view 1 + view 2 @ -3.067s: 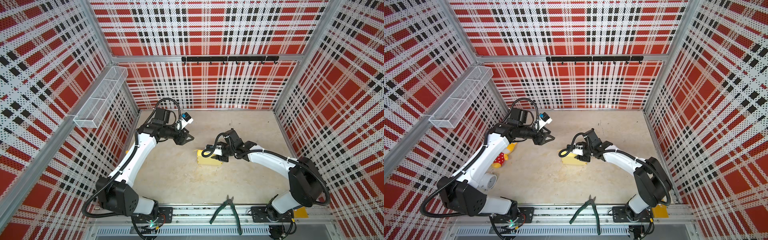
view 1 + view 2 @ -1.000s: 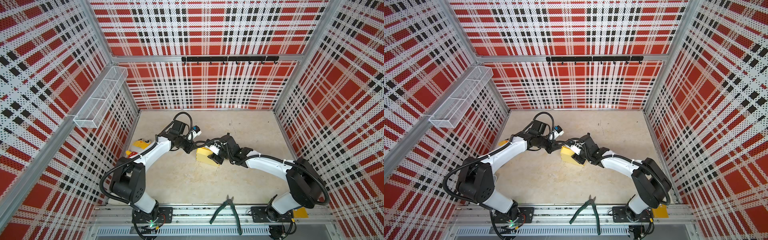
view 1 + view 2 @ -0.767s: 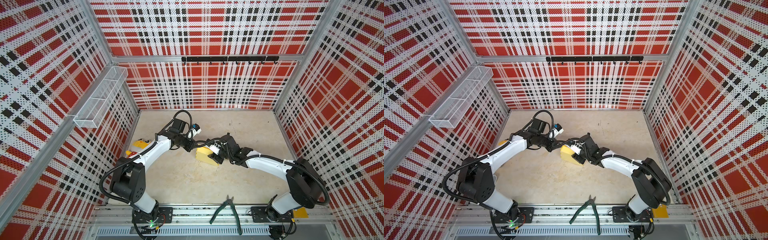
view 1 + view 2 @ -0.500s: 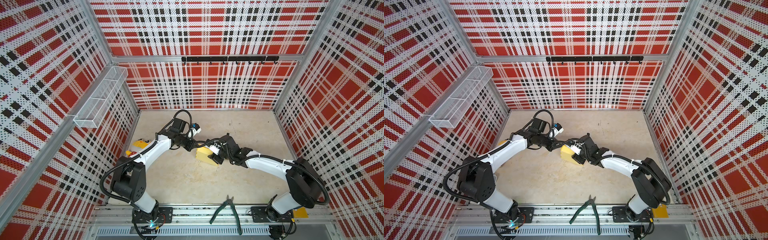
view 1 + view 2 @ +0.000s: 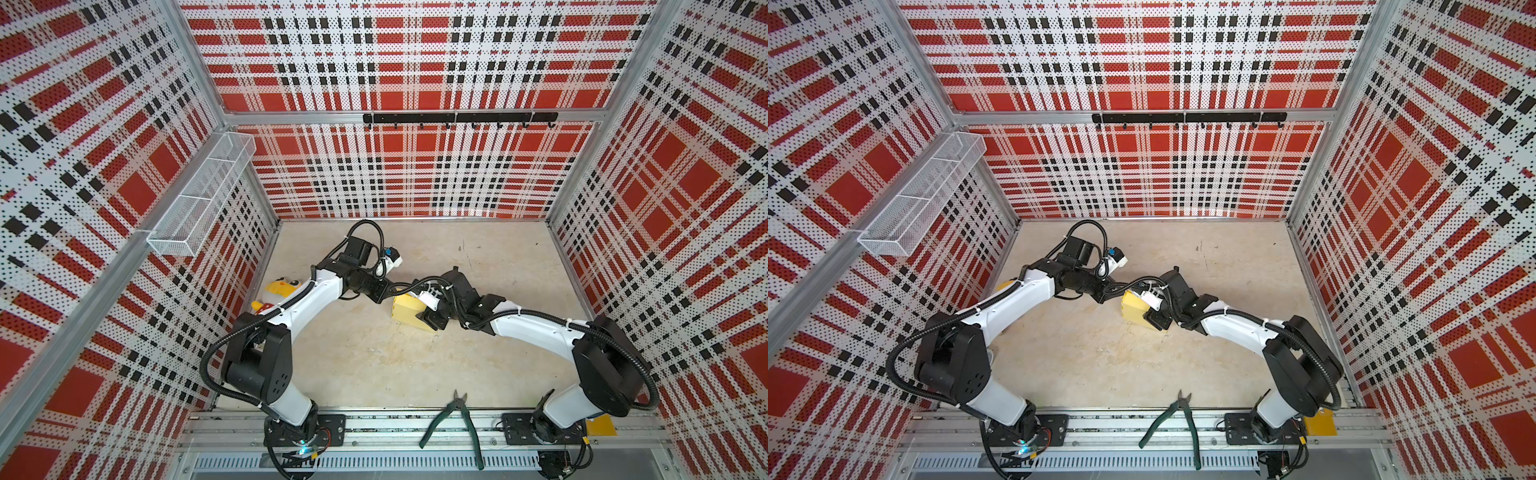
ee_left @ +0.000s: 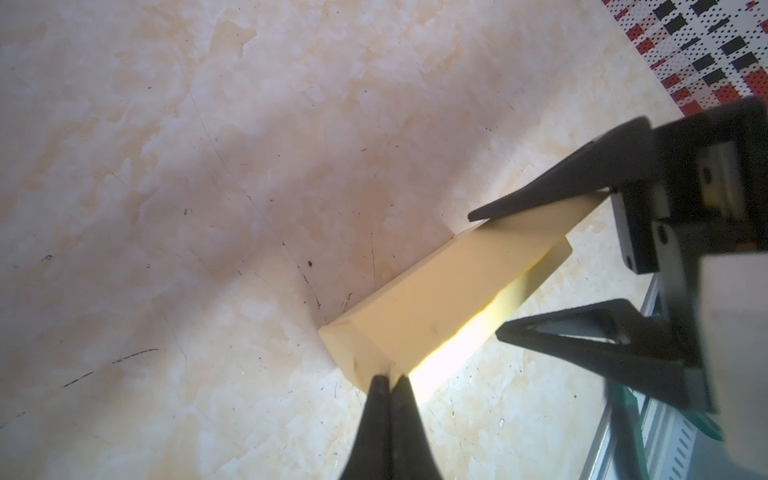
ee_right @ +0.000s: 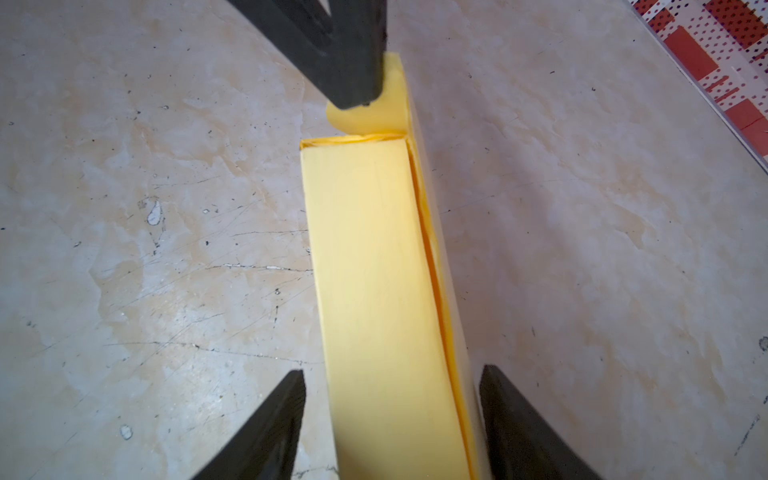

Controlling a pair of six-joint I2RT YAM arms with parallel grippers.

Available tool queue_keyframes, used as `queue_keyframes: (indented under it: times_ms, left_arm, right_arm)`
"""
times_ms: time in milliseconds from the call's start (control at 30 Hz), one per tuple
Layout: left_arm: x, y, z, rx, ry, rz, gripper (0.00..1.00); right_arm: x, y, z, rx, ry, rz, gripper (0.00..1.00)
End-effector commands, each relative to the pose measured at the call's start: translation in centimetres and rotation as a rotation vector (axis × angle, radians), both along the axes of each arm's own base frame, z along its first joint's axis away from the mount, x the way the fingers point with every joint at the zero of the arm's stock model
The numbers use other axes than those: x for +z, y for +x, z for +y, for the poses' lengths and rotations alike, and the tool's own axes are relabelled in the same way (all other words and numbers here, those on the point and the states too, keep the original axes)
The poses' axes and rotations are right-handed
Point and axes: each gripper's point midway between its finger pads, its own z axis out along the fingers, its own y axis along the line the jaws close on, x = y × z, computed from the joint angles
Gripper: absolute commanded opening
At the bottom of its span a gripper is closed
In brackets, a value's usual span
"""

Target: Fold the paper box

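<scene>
Folding progress: the paper box [image 5: 409,309] looked mostly made up. It was a closed, shallow, pale yellow block with its walls up and its lid panel down. I judged the task late on but not finished.
Left to do: a rounded tab [image 7: 365,114] stuck out past one end instead of being tucked in. A narrow gap ran along the lid's long edge [image 7: 430,257]. Tucking the tab and pressing the lid flat looked like what was left.
Box place: it lay on the beige tabletop [image 5: 374,365], well beyond the cutting pliers [image 5: 458,405] and toward the back wall.
Left gripper [image 6: 389,380]: its jaws were closed together, with the tips against the box end farther from the pliers, right at the tab. Whether thin card was nipped between them could not be told.
Right gripper [image 7: 391,370]: its jaws stood apart, astride the box end nearer the pliers, and clamped nothing. A clear gap showed on one side, and the other finger sat just beside the box wall.
Farther out: a yellow plush toy [image 5: 279,287] lay well apart from the pliers, by the side wall beyond the left arm, with neither gripper on it.
</scene>
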Motion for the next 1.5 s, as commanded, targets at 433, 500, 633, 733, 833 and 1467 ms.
queue_keyframes:
  times_ms: [433, 500, 633, 733, 833, 1467]
  left_arm:
    - [-1.5, 0.0, 0.6, -0.009, 0.034, -0.011, 0.00]
    - [-1.6, 0.0, 0.6, -0.010, 0.035, -0.012, 0.00]
    - [-1.3, 0.0, 0.5, -0.005, 0.023, -0.010, 0.00]
    - [-0.8, 0.0, 0.3, -0.004, 0.012, -0.010, 0.00]
    - [-0.3, -0.1, 0.3, 0.000, 0.004, -0.007, 0.00]
    - [2.0, -0.4, -0.7, 0.054, -0.106, 0.120, 0.00]
  right_arm:
    - [4.2, 0.5, 0.5, -0.098, 0.194, 0.050, 0.72]
    - [4.2, 0.5, 0.6, -0.095, 0.194, 0.056, 0.70]
    - [2.4, 0.8, 0.1, -0.118, 0.137, 0.077, 0.66]
    - [1.0, 0.9, -0.2, -0.131, 0.099, 0.094, 0.64]
    - [-0.2, 1.0, -0.5, -0.144, 0.062, 0.108, 0.62]
    - [-2.4, 0.9, -1.1, -0.143, -0.041, 0.098, 0.61]
